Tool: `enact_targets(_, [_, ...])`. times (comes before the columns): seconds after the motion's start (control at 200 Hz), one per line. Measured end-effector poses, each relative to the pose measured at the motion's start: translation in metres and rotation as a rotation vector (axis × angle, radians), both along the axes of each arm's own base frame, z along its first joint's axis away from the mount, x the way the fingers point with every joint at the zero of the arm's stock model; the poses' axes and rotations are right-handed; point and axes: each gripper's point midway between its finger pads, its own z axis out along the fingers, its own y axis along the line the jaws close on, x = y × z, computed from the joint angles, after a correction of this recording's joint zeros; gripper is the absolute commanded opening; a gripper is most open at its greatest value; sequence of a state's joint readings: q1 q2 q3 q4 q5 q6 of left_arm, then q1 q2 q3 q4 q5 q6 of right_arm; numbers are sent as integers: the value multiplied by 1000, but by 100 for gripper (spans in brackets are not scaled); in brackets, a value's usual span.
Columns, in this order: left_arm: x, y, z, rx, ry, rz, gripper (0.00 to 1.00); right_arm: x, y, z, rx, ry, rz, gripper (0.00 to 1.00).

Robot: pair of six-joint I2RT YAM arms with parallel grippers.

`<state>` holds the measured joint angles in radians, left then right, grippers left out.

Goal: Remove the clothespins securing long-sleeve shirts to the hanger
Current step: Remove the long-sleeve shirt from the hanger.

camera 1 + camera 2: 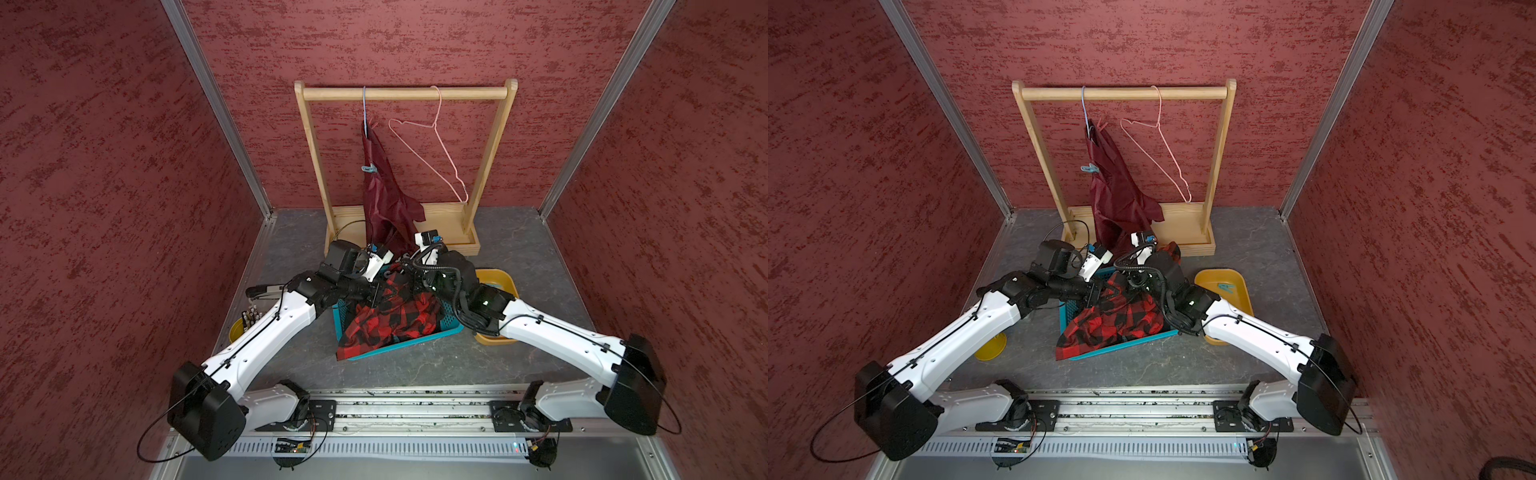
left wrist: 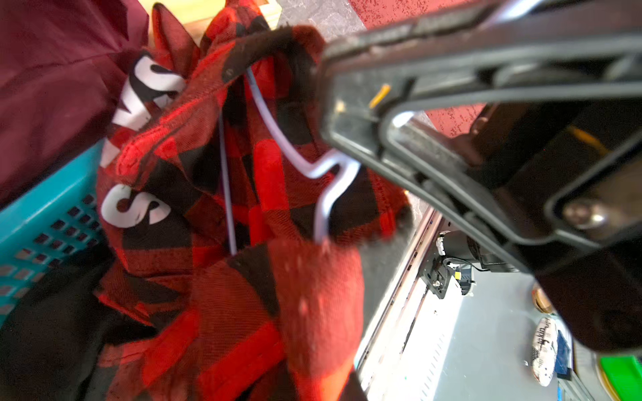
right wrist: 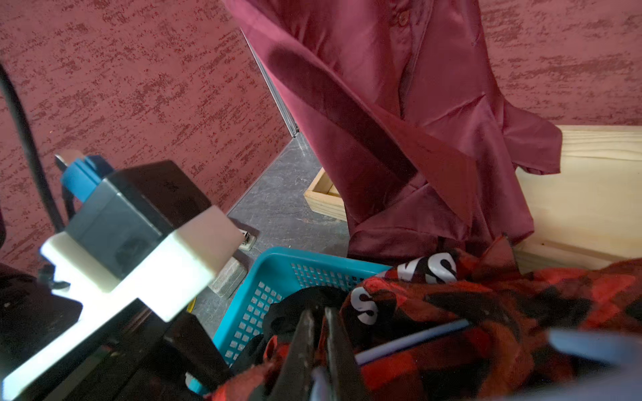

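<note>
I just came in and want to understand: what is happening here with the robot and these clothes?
Two robot arms work over a teal basket that holds a plaid shirt and a black shirt. The right gripper is shut on the wire hanger inside the plaid shirt. The left gripper is at the same hanger; whether it grips is unclear. On the wooden rack hangs a maroon shirt with one teal clothespin. A loose clothespin lies in the yellow tray.

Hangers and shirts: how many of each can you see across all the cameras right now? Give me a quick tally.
Hangers: 3 (blue hanger, pink hanger, pale hanger)
Shirts: 3 (maroon shirt, plaid shirt, black shirt)
Total: 6
</note>
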<state>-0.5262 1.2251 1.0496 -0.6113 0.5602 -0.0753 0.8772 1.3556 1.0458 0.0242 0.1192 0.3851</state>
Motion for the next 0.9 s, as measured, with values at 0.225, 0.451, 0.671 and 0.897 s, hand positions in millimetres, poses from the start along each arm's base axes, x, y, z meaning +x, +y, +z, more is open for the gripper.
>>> enact_targets(0.225, [-2, 11, 16, 96, -61, 61, 86, 10, -1, 13, 2, -19, -47, 0])
enact_targets(0.451, [-13, 52, 64, 164, -205, 201, 92, 16, 1, 18, -30, -15, -68, 0])
enact_targets(0.671, [-35, 87, 71, 255, -200, 267, 86, 19, -6, 27, -113, -32, -92, 0])
enact_targets(0.897, [-70, 95, 54, 290, -76, 210, 81, 23, -17, 36, -181, -65, -128, 0])
